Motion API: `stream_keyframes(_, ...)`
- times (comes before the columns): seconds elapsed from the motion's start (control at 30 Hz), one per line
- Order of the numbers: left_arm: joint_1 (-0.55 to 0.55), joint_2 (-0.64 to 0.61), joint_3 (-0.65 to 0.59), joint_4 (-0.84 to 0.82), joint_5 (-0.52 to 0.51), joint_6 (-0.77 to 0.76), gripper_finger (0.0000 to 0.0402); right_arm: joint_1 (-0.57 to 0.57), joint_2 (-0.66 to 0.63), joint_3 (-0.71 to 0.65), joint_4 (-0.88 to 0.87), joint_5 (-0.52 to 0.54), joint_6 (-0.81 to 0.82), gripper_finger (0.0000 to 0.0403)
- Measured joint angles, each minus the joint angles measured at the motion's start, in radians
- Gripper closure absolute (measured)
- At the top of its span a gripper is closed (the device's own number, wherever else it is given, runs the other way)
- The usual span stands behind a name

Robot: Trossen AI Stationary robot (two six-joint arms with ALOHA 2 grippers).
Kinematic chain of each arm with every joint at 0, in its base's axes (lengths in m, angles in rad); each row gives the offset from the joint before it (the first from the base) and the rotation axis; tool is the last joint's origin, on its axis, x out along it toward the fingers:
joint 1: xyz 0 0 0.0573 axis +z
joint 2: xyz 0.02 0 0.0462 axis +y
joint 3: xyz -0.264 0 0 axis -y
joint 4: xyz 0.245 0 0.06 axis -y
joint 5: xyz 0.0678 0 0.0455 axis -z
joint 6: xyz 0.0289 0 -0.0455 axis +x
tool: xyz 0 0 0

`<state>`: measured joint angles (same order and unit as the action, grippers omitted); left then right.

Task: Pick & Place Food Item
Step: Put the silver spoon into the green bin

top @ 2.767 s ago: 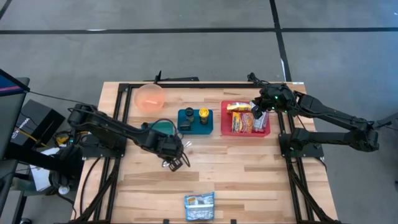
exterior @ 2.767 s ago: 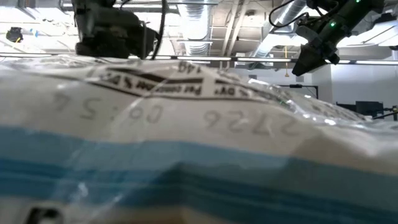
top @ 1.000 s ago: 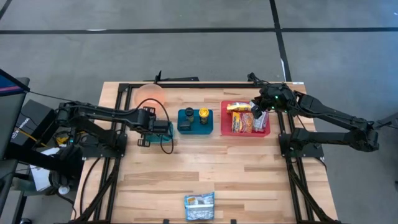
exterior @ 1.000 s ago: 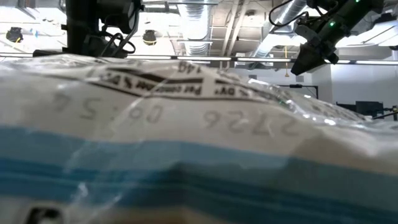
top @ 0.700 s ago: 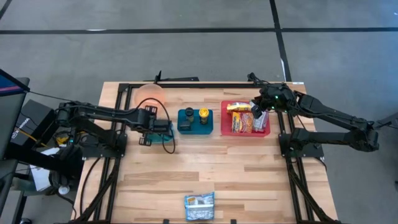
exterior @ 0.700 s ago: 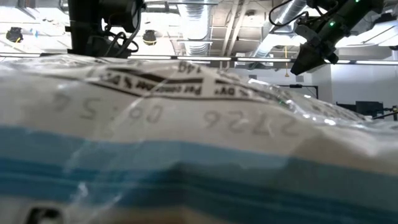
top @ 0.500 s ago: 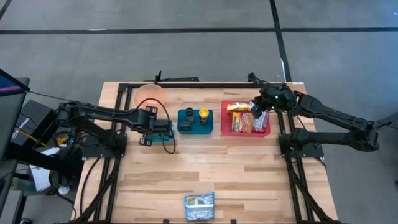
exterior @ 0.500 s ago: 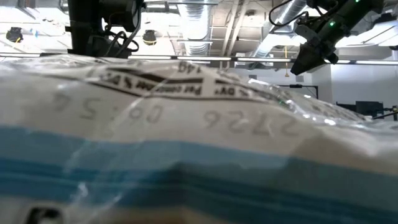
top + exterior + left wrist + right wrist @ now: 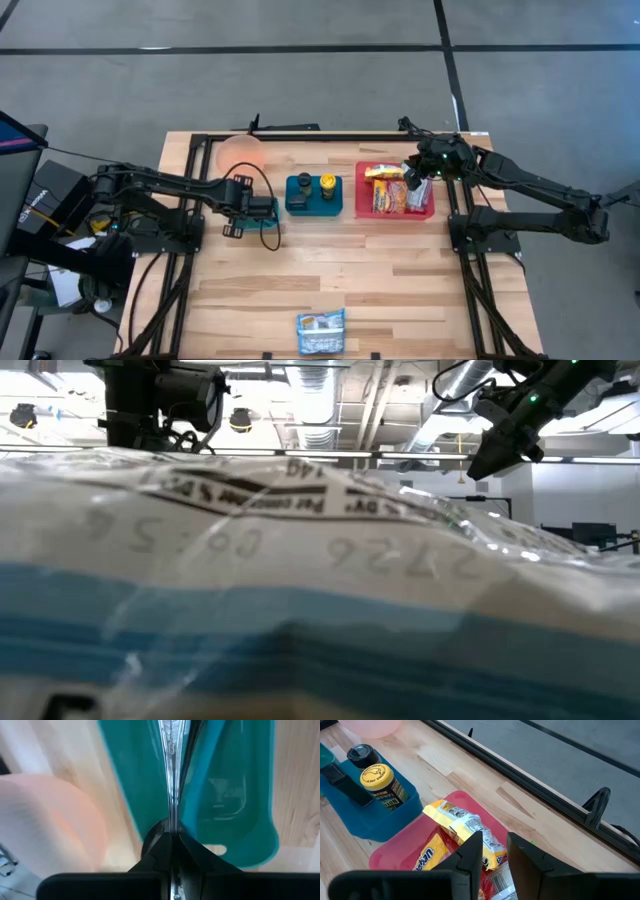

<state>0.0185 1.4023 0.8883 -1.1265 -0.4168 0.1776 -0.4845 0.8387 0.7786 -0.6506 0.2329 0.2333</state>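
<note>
Snack packets (image 9: 393, 192) piled in the red tray (image 9: 427, 211) — right gripper (image 9: 411, 181) poised just above, fingers narrowly parted, empty. Left of the tray, beyond the blue condiment holder (image 9: 313, 194): left gripper (image 9: 266, 208) over the teal dish (image 9: 235, 795), pinched on a thin silvery utensil (image 9: 171, 765).

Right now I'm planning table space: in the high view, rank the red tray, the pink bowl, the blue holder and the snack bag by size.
1. Red tray, clearly largest.
2. Blue holder and pink bowl: too close to rank, and the left arm covers part of the bowl.
3. Snack bag, slightly smaller, at the near edge.
</note>
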Motion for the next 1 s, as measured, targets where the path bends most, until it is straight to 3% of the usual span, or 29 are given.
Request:
stream_keyframes(0.33,0.000,0.096,0.000,-0.001,0.024,0.026,0.0391,0.000,0.000,0.000,0.000,0.000,0.000,0.0320)
stream_keyframes(0.6,0.000,0.101,0.000,-0.006,0.023,-0.018,0.0388,0.000,0.000,0.000,-0.001,0.000,-0.005,0.0320)
stream_keyframes(1.0,0.000,0.101,0.000,-0.005,0.021,-0.063,0.0337,0.000,0.000,0.000,0.000,0.000,-0.005,0.0320)
